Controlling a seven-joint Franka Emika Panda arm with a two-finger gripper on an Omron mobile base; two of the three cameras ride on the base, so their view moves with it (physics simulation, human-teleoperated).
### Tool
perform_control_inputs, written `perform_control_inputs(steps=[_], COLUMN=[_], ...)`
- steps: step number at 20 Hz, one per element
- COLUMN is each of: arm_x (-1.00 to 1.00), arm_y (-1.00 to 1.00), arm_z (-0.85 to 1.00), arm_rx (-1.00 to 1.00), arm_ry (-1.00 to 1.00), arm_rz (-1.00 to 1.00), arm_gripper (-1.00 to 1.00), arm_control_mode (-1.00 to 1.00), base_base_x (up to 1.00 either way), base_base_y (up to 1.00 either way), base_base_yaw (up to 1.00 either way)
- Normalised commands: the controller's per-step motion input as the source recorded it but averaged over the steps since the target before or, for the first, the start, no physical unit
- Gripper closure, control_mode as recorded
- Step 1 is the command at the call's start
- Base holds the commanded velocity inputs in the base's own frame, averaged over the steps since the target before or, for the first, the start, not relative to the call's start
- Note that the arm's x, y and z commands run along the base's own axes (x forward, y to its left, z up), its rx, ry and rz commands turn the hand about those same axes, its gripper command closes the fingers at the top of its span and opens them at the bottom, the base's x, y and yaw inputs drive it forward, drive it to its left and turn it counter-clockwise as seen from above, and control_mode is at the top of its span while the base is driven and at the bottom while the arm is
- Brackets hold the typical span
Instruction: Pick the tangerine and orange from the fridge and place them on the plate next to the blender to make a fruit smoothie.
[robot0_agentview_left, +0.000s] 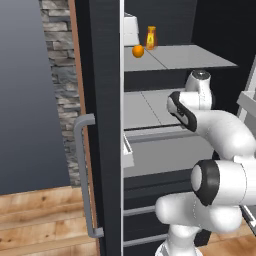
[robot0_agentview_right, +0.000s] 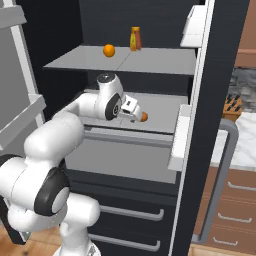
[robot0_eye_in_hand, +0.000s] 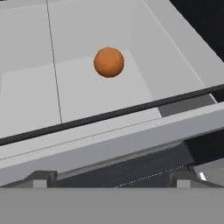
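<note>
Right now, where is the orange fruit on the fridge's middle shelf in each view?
Left base view: the arm covers that stretch of the middle shelf.
Right base view: orange fruit at centre.
Hand view: upper centre.
Shared landmark: the middle shelf.

yellow bottle (robot0_agentview_left: 150, 38) upright; knife block (robot0_agentview_right: 232, 107) on counter.

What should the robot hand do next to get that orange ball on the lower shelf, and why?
Probably reach a little further in and down toward the orange fruit on the lower shelf of the fridge. The gripper sits just short of it, with the fruit lying ahead of the fingers, untouched. Another orange fruit waits on the shelf above.
</note>
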Motion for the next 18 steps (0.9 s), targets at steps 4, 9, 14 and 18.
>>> perform_control_inputs(steps=[4,9,14,18], arm_x=[0.37,0.38,0.50,0.55], arm_y=[-0.29,-0.13,-0.01,0.00], arm_z=[-0.17,-0.29,-0.39,-0.30], arm_rx=[0.00,0.00,0.00,0.00], arm_ry=[0.00,0.00,0.00,0.00], arm_rz=[0.04,0.01,0.00,0.00], arm_gripper=[-1.00,-1.00,-1.00,-1.00], arm_control_mode=[-1.00,-1.00,-1.00,-1.00], base_base_x=[0.00,0.00,0.00,0.00], base_base_y=[0.00,0.00,0.00,0.00], base_base_yaw=[0.00,0.00,0.00,0.00])
